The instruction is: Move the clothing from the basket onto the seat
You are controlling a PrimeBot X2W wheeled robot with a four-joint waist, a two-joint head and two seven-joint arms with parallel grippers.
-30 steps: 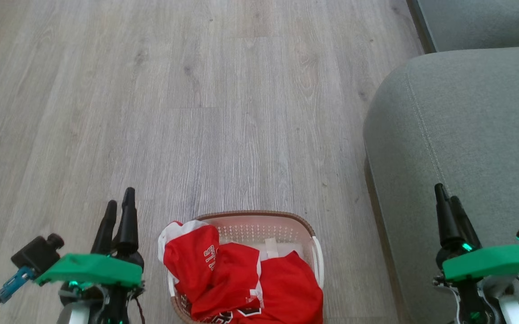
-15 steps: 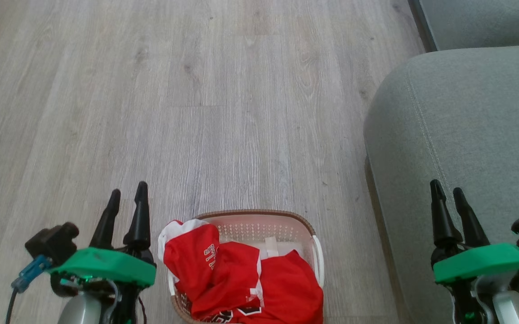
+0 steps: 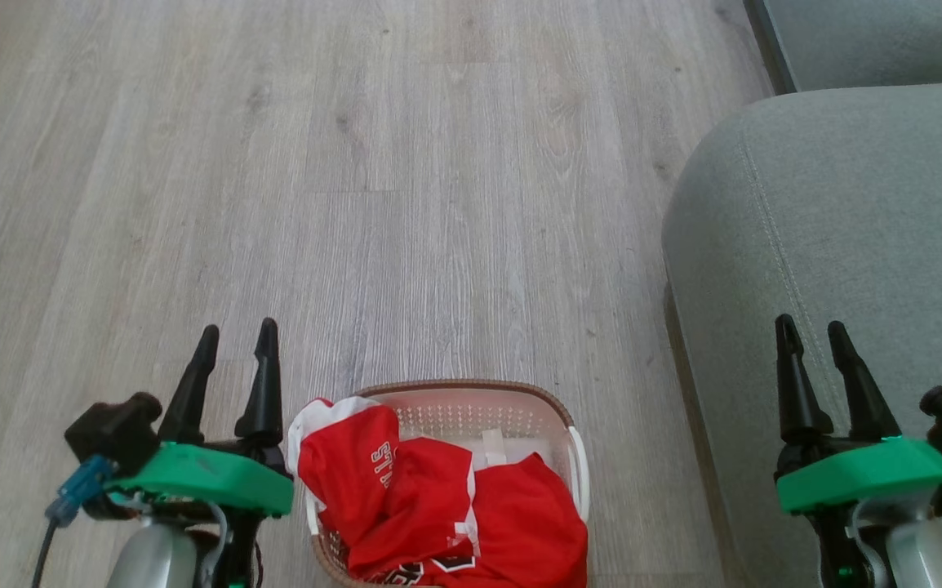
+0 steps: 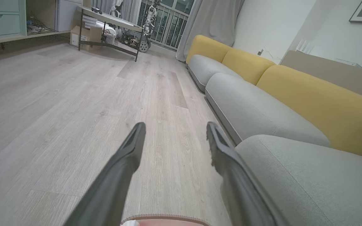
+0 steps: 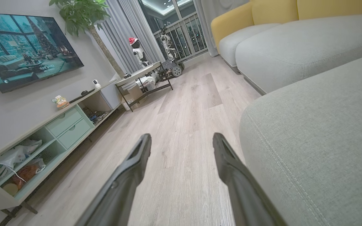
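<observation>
Both pincers had stayed open since a second before. Their fingers were still spread, and the left pincer (image 3: 237, 327) had crept in toward the basket (image 3: 471, 390). The right pincer (image 3: 808, 324) hung over the edge of the seat (image 3: 846, 212), its fingers apart too, and neither one held or touched anything. The clothing (image 3: 438, 506) lay heaped in the basket, red folds spilling over the left rim, with the basket standing on the floor (image 3: 357, 204) just beside the seat.

My read: this was the reach, nothing grasped yet. To do it well, I wanted the left pincer brought over the high bunched fold at the left of the heap. The fingers would drop either side of it and close on a thick gather of cloth — not on the perforated wall, nor on the white sheet (image 3: 494, 447) lying in the basket. Then a straight lift until the cloth cleared the rim — otherwise that light basket might well come along.
</observation>
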